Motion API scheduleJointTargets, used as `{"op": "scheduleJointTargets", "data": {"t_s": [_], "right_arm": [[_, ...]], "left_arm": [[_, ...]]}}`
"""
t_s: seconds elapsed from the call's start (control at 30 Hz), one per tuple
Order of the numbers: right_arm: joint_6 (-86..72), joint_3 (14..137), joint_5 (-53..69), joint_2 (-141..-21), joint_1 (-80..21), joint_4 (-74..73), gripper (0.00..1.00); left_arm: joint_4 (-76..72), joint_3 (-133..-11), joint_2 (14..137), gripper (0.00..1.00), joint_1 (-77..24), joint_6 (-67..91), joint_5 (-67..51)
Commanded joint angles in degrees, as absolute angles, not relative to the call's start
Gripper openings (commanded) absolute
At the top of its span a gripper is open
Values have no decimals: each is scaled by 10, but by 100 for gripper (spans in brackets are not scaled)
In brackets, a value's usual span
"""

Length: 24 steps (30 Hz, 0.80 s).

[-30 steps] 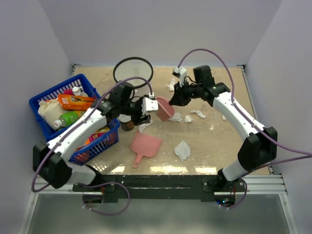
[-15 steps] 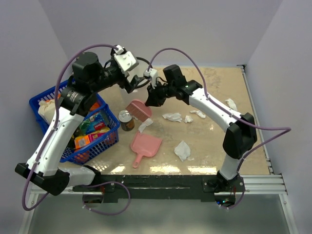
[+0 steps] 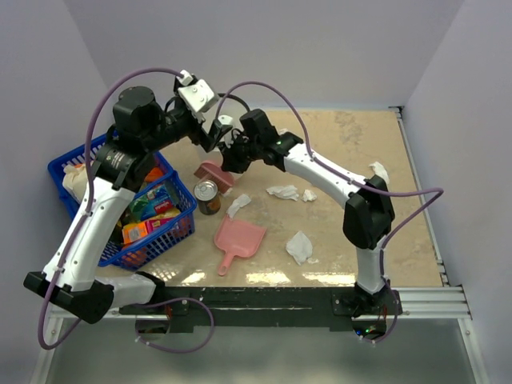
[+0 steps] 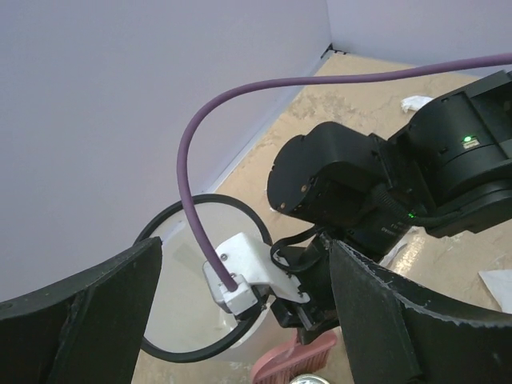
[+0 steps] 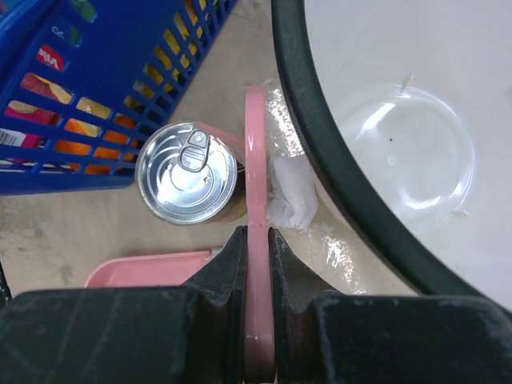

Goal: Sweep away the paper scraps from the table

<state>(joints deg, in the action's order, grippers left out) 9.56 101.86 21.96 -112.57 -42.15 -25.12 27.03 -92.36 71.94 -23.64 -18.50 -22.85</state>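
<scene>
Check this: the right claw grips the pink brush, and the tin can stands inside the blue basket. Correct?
No: the tin can stands on the table beside the blue basket, as the right wrist view shows. The right claw does grip the pink brush.

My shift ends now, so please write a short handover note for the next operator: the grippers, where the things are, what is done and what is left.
left gripper: open, empty, raised left of centre near the back of the table.
right gripper: shut on the pink brush, low beside the can.
paper scraps: several, all loose on the table; one lies right by the brush.
pink dustpan: flat on the table near the front, not held.
Done: brush is in hand.
Left: sweep every scrap; none is collected yet.
</scene>
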Motion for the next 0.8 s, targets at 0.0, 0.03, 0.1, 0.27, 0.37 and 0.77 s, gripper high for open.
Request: {"op": "scheduleJointTargets", "data": {"t_s": [0.0,0.03,0.1,0.27,0.37,0.77], "right_arm": [[112,1051,192,-1141,-425,-229,0],[115,1049,189,-1144,-425,-231,0],[126,1037,174,-1145,-425,-232,0],[151,1002,127,-1131,-425,-236,0],[167,975,110,-1110,-425,-242,0],[194,802,70,-943,-414,-297,0]], "left_arm": [[246,-918,707,89,-230,-168,-252],[244,-917,707,89,-229,-164,-255],[238,-916,711,88,-223,-158,-266],[237,-923,722,88,-207,-138,-307],[233,-918,724,88,-203,-133,-321],[229,-916,732,87,-201,-135,-345]]}}
